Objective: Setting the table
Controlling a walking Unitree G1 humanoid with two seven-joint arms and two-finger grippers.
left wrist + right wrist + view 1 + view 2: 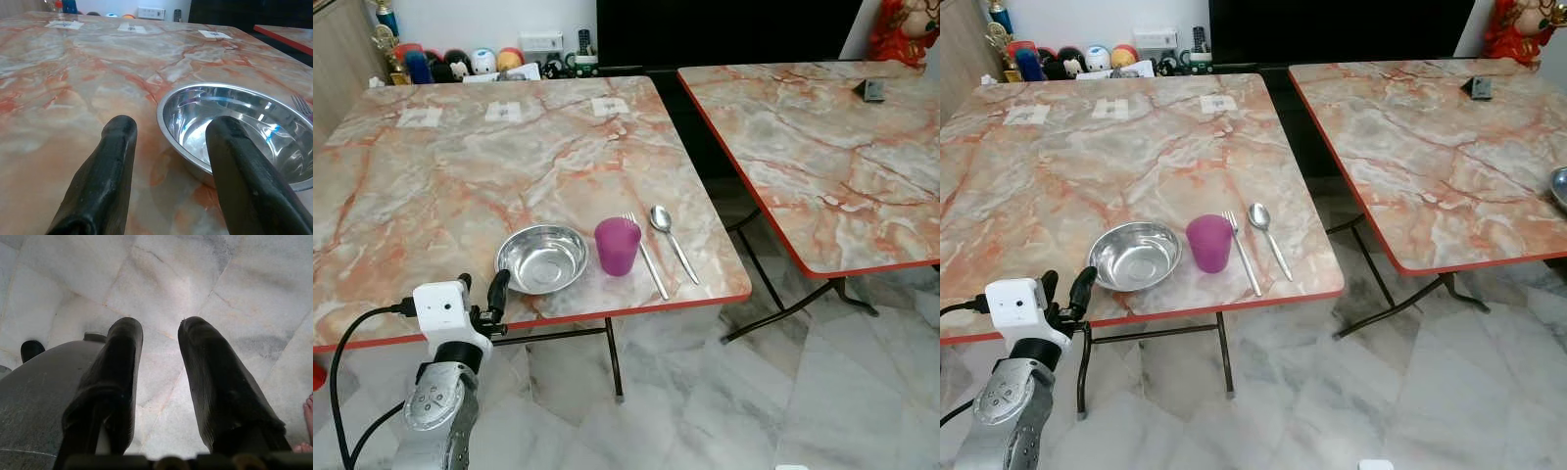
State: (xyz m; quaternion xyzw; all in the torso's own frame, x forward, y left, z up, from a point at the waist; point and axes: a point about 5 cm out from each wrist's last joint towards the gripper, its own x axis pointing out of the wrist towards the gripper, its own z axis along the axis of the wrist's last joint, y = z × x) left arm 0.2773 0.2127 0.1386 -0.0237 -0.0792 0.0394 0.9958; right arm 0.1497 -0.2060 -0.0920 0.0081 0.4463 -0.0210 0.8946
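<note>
The steel bowl [542, 258] sits near the bench's [431, 196] front edge, just beside a purple cup [617, 245], fork [647, 258] and spoon [672, 241], while the left gripper [481, 296], jaws parted and empty, hovers by its rim, and the right gripper [159, 382], jaws apart, hangs over the floor [195, 279].

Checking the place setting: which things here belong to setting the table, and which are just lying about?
For the job: steel bowl, purple cup, fork, spoon, open left gripper beside the bowl.

Lying about: paper labels, toys, small dark box on the other table.
</note>
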